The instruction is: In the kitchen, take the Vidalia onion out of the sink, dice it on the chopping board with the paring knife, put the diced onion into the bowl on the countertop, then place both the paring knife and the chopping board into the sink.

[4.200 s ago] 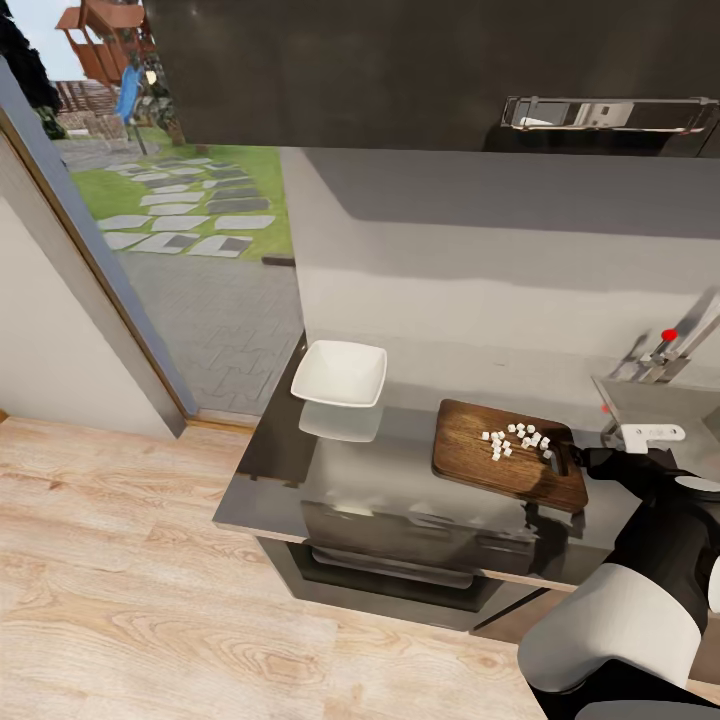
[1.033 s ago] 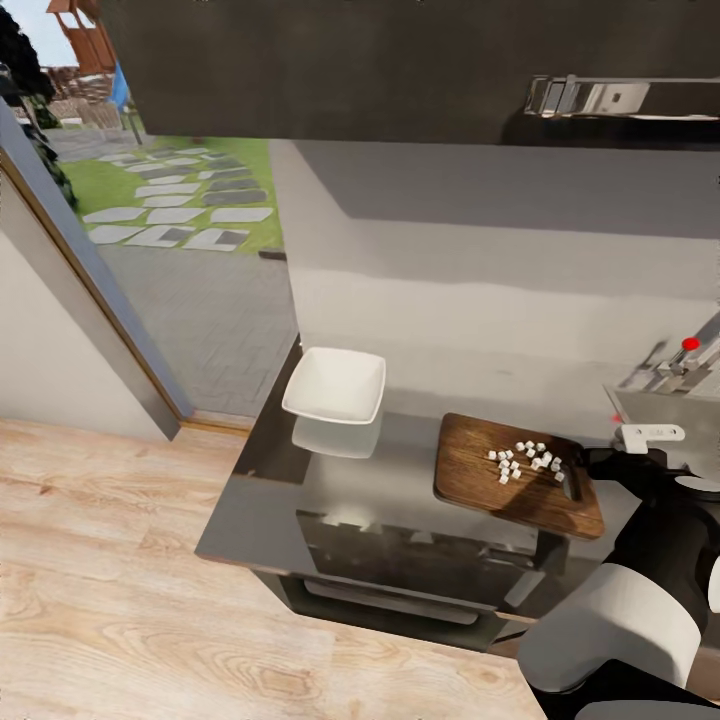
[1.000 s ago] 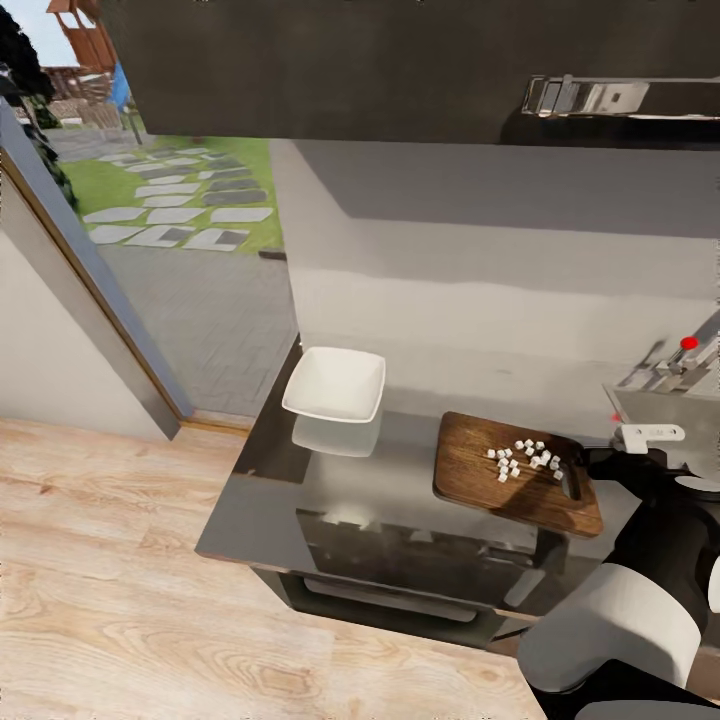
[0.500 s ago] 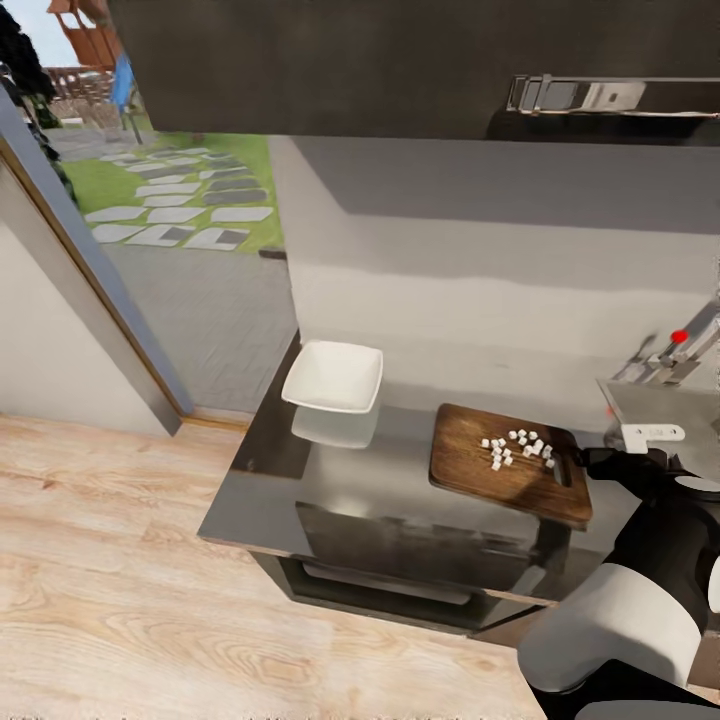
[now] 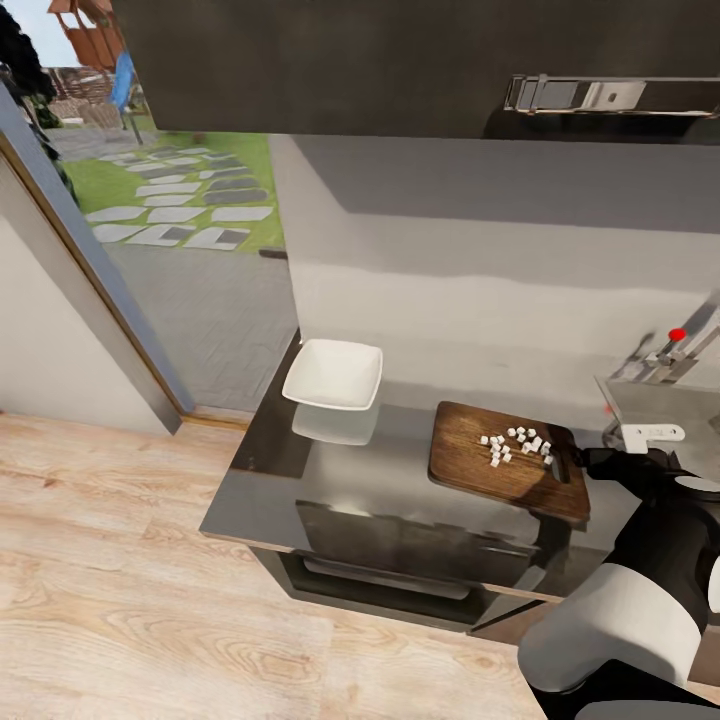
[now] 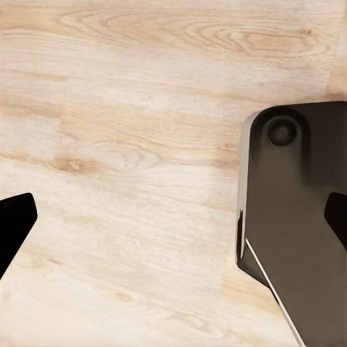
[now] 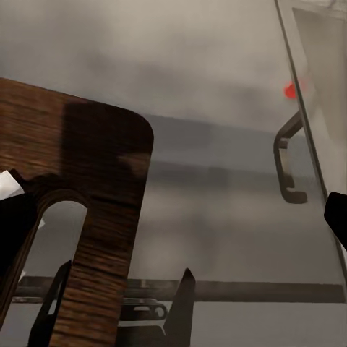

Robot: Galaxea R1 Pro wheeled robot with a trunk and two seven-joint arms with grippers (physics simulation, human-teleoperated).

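Observation:
The Vidalia onion lies as diced onion, small white cubes clustered on the brown chopping board on the grey countertop. A slim dark shape at the board's right end looks like the paring knife, though it is hard to tell from the handle slot. My right gripper hovers open at that end, holding nothing. The white square bowl stands empty at the counter's back left. The sink and its tap are at the far right. My left gripper hangs open over the floor.
A dark wall cabinet hangs over the counter. An oven front sits below the counter edge. Left of the counter, a glass door shows the garden, with wooden floor in front. Part of my base is near the left gripper.
The head view has shifted slightly, so the whole picture sits a little differently. Board, cubes and bowl keep their places on the counter. My right gripper stays at the board's right end.

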